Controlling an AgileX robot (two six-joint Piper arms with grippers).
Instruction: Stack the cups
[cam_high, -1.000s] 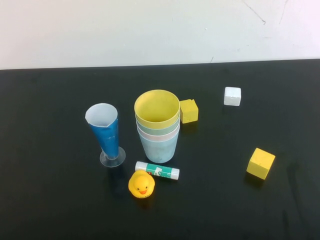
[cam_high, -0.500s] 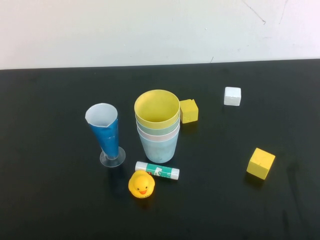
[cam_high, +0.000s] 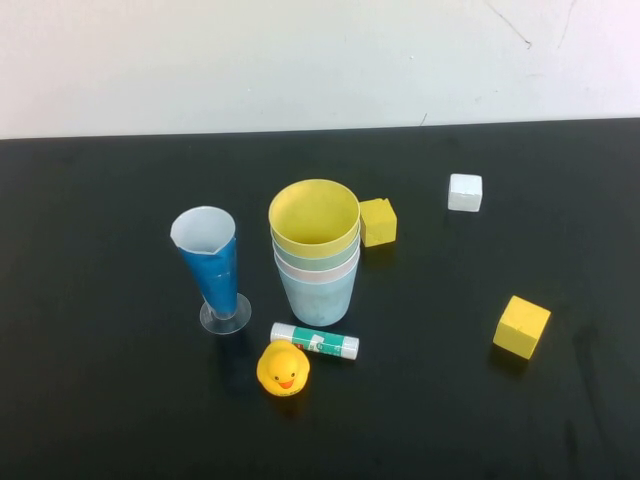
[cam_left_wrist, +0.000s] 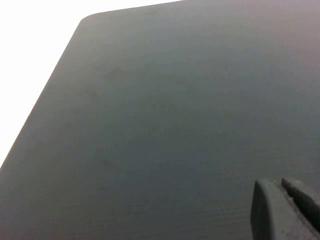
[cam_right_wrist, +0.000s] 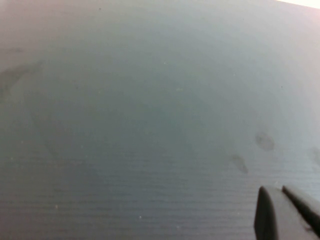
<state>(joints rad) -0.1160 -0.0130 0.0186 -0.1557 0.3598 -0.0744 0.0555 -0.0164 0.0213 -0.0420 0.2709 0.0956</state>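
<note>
The cups stand nested in one upright stack at the middle of the black table in the high view: the yellow cup (cam_high: 313, 216) on top, then the mint green cup (cam_high: 310, 262), the pink cup (cam_high: 315, 275) and the light blue cup (cam_high: 318, 298) at the bottom. Neither arm shows in the high view. My left gripper (cam_left_wrist: 281, 189) is shut with nothing in it, over bare black table near a corner. My right gripper (cam_right_wrist: 281, 194) is shut and empty too, over bare table. No cup shows in either wrist view.
A tall blue cone glass (cam_high: 211, 266) with a clear foot stands left of the stack. A glue stick (cam_high: 315, 341) and a yellow rubber duck (cam_high: 283, 368) lie in front. A yellow cube (cam_high: 377, 221) touches the stack's right, a white cube (cam_high: 465, 192) sits farther back right, another yellow cube (cam_high: 522, 326) front right.
</note>
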